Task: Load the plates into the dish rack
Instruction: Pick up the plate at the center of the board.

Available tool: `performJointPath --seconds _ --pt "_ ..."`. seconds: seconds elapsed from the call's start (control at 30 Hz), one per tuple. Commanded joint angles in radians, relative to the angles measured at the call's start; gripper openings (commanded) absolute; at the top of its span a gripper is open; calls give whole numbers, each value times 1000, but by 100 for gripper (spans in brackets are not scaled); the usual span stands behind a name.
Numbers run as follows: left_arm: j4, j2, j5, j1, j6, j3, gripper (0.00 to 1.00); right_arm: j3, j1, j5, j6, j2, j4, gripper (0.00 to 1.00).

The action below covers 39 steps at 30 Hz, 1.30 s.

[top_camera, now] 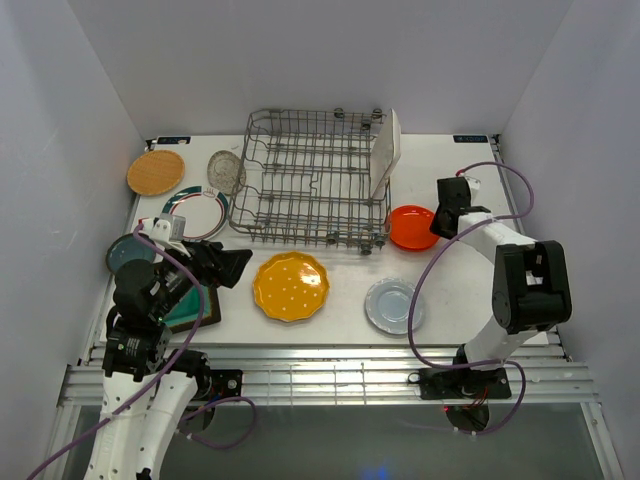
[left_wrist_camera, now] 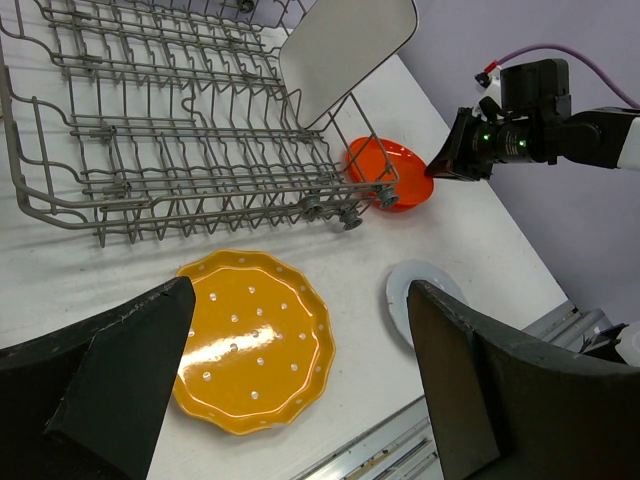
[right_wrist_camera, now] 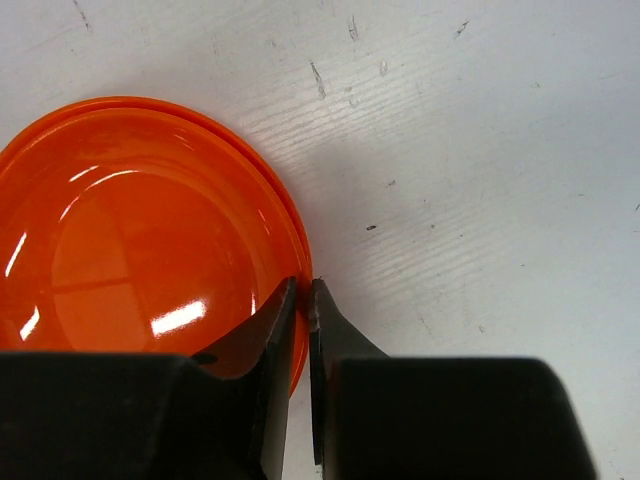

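Observation:
My right gripper (right_wrist_camera: 304, 295) is shut on the rim of the orange-red plate (right_wrist_camera: 130, 230), which lies on the table just right of the dish rack (top_camera: 310, 180). One white rectangular plate (top_camera: 385, 150) stands on edge at the rack's right end. The yellow scalloped plate (left_wrist_camera: 255, 340) lies flat in front of the rack, and a pale grey plate (top_camera: 388, 305) to its right. My left gripper (left_wrist_camera: 300, 390) is open, held high to the left of the yellow plate, holding nothing. At the left lie the wooden (top_camera: 156, 172), glass (top_camera: 226, 171), green-rimmed (top_camera: 196, 210) and dark teal (top_camera: 127, 252) plates.
A square teal plate (top_camera: 190, 305) lies partly under my left arm. White walls close in the table on three sides. A metal rail (top_camera: 330, 375) runs along the near edge. The right arm's purple cable (top_camera: 420, 290) loops over the table by the grey plate.

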Motion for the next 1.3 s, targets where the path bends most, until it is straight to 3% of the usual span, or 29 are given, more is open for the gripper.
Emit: performJointPath --seconds 0.0,0.73,1.1,1.27 --pt "15 6 8 -2 10 -3 98 -5 8 -9 7 -55 28 8" --pt "15 -8 3 -2 10 -3 98 -209 -4 -208 93 -339 194 8" --pt "15 -16 0 -2 9 -3 98 -247 -4 -337 136 -328 295 8" --pt "15 -17 0 -2 9 -3 98 -261 -4 -356 147 -317 327 14"
